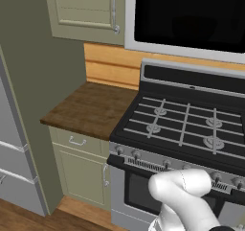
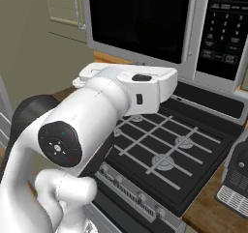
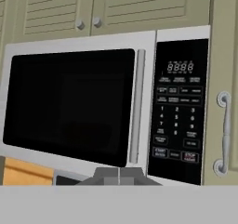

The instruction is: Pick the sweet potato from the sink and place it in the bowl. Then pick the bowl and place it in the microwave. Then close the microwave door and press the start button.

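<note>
The microwave (image 3: 145, 41) hangs above the stove, straight ahead in the hand view. The microwave door (image 3: 69, 102) is closed, its black glass facing me and its long grey bar handle (image 3: 135, 107) upright on the right side. The control panel (image 3: 179, 107) with its rows of buttons sits right of the handle. My gripper (image 3: 119, 174) is shut with nothing in it, level with the door's lower right corner and a little in front of it. The door also shows from the base cameras (image 1: 191, 14) (image 2: 135, 19). A dim rounded shape lies behind the glass. The sweet potato and the sink are out of view.
The black stove (image 1: 186, 124) with its grey grates lies under the microwave. A wooden counter (image 1: 91, 108) runs to its left. Pale green cabinet doors (image 3: 139, 7) hang above and beside the microwave. A grey appliance (image 2: 237, 179) stands on the counter to the stove's right.
</note>
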